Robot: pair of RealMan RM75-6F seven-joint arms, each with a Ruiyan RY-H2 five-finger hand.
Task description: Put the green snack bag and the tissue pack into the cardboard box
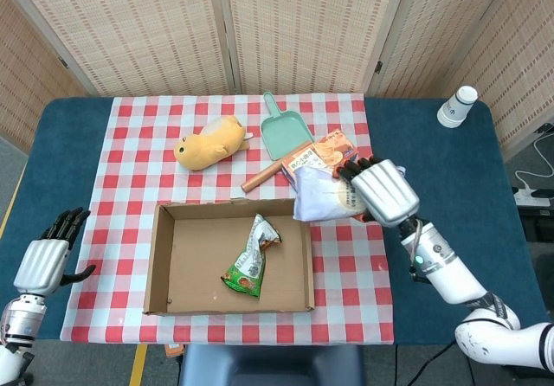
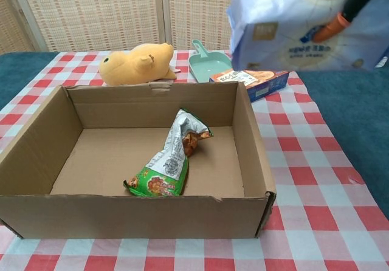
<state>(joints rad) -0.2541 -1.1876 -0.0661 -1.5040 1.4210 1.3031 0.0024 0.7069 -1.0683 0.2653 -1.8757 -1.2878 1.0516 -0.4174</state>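
- We judge the step in hand to be carrying the tissue pack (image 1: 325,197) over to the cardboard box (image 1: 161,256); the green snack bag (image 1: 250,263) already lies inside, near the box's middle.
- We should clear the box's right wall with the whole pack before lowering it, and aim for bare floor on either side of the snack bag, so that the pack lands flat and not tilted on the bag.
- We would let go only once the pack is low inside the walls, since a soft pack dropped from height may tip on the rim.
- Our right hand (image 1: 381,192) grips the tissue pack from above, fingers wrapped around it, holding it in the air above the tablecloth, just beyond the box's far right corner.
- Our left hand (image 1: 48,260) holds nothing, fingers apart, near the table's left edge and well apart from the box.
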